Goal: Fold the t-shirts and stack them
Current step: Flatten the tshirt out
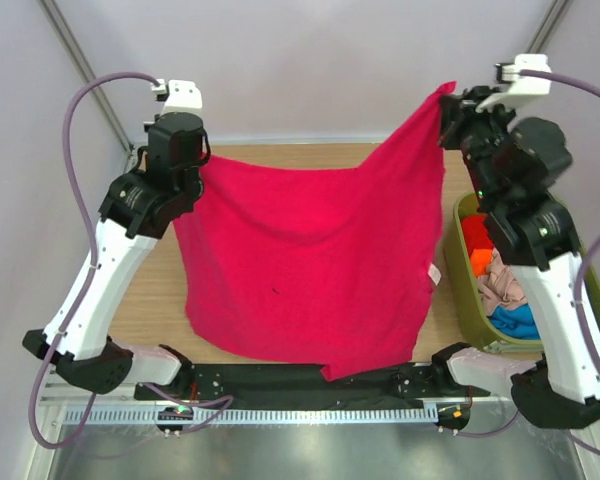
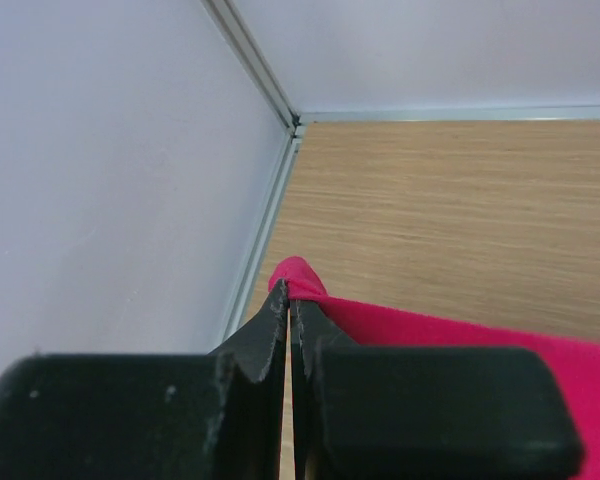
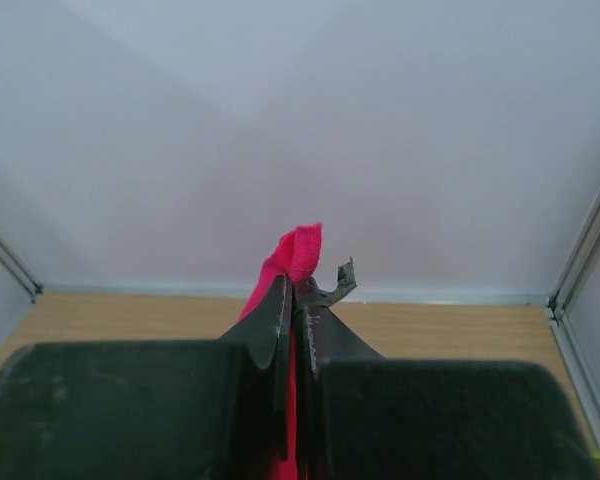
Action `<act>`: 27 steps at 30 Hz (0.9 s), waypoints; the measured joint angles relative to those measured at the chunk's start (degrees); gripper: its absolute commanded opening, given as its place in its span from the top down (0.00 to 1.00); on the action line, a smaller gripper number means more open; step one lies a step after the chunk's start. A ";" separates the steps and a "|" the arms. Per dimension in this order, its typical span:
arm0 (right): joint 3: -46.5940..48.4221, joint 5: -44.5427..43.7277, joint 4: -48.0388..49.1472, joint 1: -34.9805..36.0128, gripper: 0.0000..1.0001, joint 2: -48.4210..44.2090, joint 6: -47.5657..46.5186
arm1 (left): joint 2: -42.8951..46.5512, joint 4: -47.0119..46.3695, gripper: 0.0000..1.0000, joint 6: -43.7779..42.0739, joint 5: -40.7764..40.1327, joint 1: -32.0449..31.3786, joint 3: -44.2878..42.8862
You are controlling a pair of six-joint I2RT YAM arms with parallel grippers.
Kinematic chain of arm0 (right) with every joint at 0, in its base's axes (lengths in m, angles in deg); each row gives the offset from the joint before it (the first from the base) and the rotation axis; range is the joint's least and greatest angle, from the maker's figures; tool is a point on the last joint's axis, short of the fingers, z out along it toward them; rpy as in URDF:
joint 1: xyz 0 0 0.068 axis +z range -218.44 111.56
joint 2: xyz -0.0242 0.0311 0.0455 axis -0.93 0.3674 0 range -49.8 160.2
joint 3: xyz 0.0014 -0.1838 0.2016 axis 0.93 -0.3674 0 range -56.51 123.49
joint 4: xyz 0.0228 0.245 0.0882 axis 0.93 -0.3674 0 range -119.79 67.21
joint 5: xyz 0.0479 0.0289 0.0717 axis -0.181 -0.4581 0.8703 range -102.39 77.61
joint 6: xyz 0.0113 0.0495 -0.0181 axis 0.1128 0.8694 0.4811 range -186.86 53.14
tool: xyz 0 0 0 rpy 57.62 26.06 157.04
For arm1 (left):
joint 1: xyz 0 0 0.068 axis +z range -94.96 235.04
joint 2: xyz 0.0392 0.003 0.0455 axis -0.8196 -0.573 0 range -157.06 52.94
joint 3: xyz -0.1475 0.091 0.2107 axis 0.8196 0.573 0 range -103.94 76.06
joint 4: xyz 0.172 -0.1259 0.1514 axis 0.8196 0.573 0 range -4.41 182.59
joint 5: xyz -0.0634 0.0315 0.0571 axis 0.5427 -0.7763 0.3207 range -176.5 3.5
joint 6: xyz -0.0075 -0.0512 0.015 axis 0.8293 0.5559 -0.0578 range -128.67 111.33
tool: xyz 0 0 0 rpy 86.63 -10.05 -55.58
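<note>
Standing at the table, I note both arms raised with one garment stretched between them. The left gripper (image 2: 287, 300) is clamped tight on a pinch of the crimson t-shirt (image 1: 310, 260) at its upper left corner. The right gripper (image 3: 292, 290) is likewise closed on the upper right corner, with a tuft of red showing above its tips.

The held edge runs left to right across the scene. Its right end sits higher than its left, so the edge slopes. From both grippers the cloth falls downward and toward the near side as one broad sheet, with its lowest point over the black plate between the arm bases. I cannot tell whether it touches there.

The table (image 1: 155, 310) lies beneath and beyond the sheet. The olive tub (image 1: 468, 300) stands at the right, just beside the right arm. It holds the orange-red t-shirt (image 1: 477, 245), the beige-pink t-shirt (image 1: 500, 285) and the blue t-shirt (image 1: 515, 320).

Assessment: the spreading step is in hand and no fold has been made. Laying the shirt flat would call for both arms to lower together, with the right corner descending further.
</note>
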State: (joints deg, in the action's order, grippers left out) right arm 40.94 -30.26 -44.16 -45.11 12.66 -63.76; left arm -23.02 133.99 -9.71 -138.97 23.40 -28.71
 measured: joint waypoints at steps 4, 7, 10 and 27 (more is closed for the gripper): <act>1.25 0.37 -2.29 0.00 0.99 4.57 -0.85 | -1.07 0.28 1.00 -0.94 0.42 0.13 -1.51; 1.55 2.56 -2.97 0.00 0.99 2.69 -0.98 | 1.36 0.26 1.00 -0.87 0.85 0.17 -4.22; 0.94 6.73 -2.99 0.00 0.99 -3.43 -0.31 | 6.95 0.44 1.00 0.55 3.08 0.24 -4.74; 0.68 14.78 -1.77 0.00 0.99 -28.87 6.82 | 29.11 6.67 1.00 13.07 24.70 0.28 -4.26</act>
State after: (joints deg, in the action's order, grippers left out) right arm 41.61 -15.48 -45.93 -45.11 -16.21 -56.94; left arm 6.09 140.66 3.36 -114.27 23.69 -32.97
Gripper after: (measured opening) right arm 0.038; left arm 0.005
